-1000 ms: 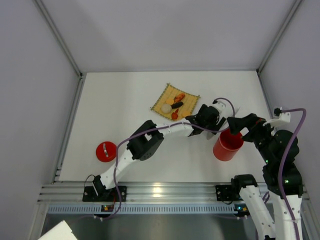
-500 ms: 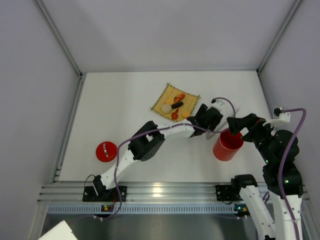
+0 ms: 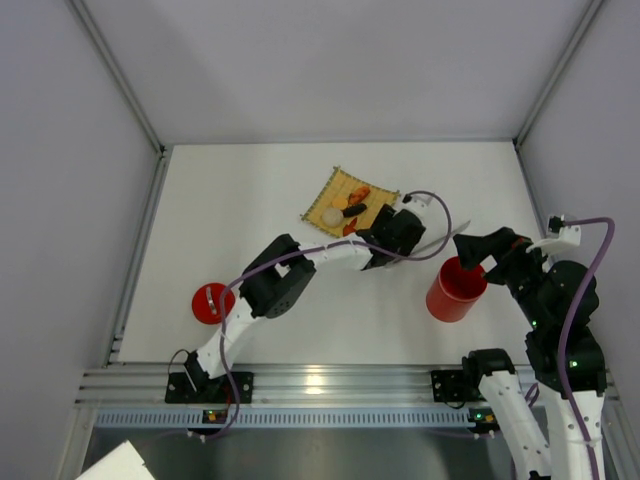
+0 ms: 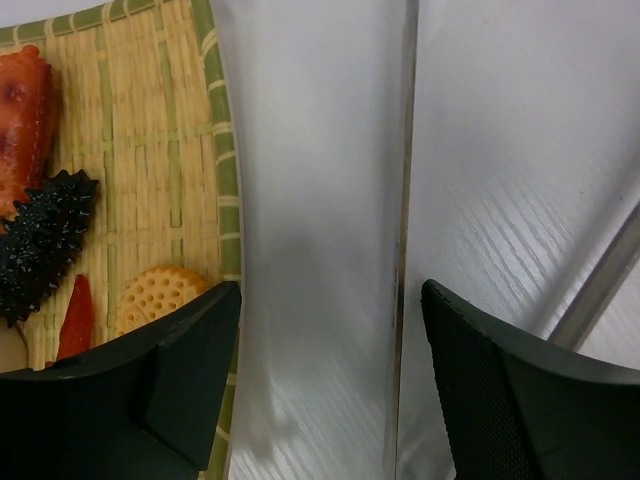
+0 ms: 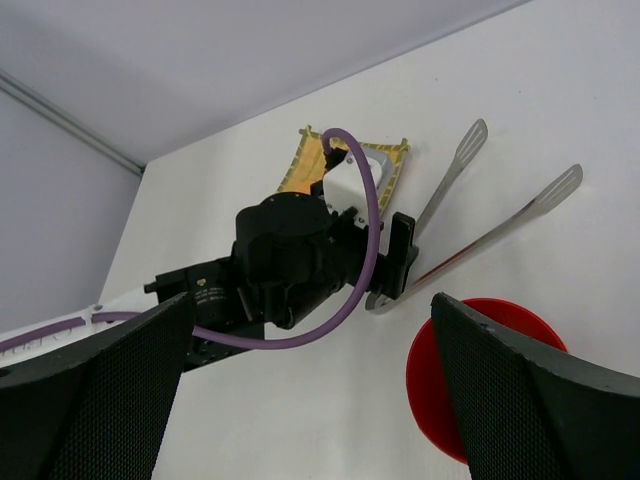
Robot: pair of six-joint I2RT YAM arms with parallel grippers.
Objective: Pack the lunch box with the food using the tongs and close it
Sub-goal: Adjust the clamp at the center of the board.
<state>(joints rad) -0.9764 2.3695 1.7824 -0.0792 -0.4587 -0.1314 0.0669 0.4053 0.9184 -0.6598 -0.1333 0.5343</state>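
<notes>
The silvery tongs (image 3: pixel 446 240) lie just right of the yellow mat, their two arms spreading toward the far right (image 5: pixel 520 212). My left gripper (image 3: pixel 393 230) is open at their joined end. Up close a thin metal edge stands in the gap between its fingers (image 4: pixel 330 385). The food (image 3: pixel 345 212) sits on the mat: a dark spiky piece (image 4: pixel 45 240), an orange-red piece (image 4: pixel 20 110) and a yellow round piece (image 4: pixel 160 295). The red lunch box (image 3: pixel 456 290) stands open to the right. My right gripper (image 3: pixel 478 246) hangs open just above its far rim (image 5: pixel 312 300), holding nothing.
The red lid (image 3: pixel 210 303) lies alone at the near left, beside the left arm's base link. The yellow woven mat (image 3: pixel 335 190) sits mid-table at the back. White walls and metal rails (image 3: pixel 140 250) enclose the table on three sides.
My left gripper has narrowed around the tongs and shifted left toward the mat, swinging the tongs along. The right arm and lunch box have stayed put.
</notes>
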